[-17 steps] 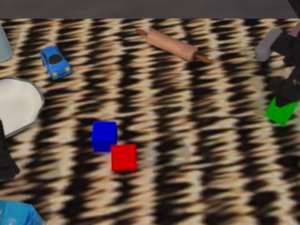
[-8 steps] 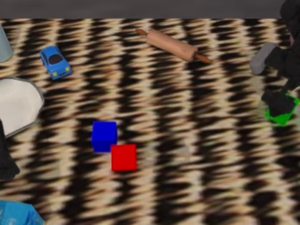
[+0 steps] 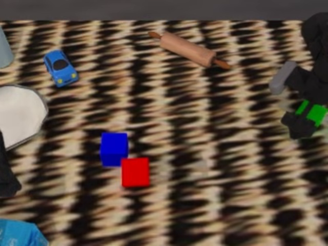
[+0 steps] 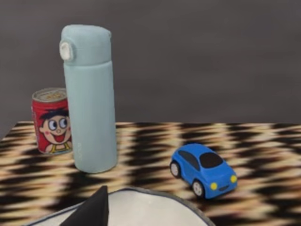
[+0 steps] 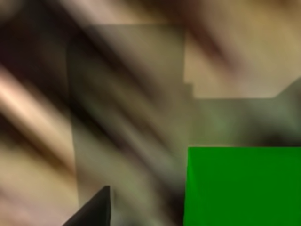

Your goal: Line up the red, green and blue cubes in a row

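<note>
Far right on the worktop, right tool (image 3: 306, 117) is open at the green cube (image 3: 311, 113); blue cube (image 3: 114, 148) and red cube (image 3: 136, 172) lie well leftward, corners touching. Left arm parked.

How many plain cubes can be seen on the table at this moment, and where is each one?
3. The blue cube and red cube sit corner to corner left of centre. The green cube is at the right edge, partly covered by the right gripper. None seems hidden.
</note>
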{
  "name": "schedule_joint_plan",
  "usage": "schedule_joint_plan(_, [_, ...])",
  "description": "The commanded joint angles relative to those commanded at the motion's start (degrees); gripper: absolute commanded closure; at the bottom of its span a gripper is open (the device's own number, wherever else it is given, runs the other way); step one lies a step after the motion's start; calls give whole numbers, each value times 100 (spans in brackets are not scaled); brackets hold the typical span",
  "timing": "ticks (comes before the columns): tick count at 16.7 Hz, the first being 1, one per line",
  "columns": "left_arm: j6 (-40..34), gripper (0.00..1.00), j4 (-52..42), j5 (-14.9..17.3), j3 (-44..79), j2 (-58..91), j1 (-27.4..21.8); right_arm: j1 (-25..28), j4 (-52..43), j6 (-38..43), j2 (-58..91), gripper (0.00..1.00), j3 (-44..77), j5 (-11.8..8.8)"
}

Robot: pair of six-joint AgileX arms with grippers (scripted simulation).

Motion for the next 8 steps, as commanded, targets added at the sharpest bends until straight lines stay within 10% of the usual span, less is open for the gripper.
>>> schedule_joint_plan(8, [0, 0, 0, 0, 0, 0, 0, 0, 0, 0, 0, 53, 0, 0])
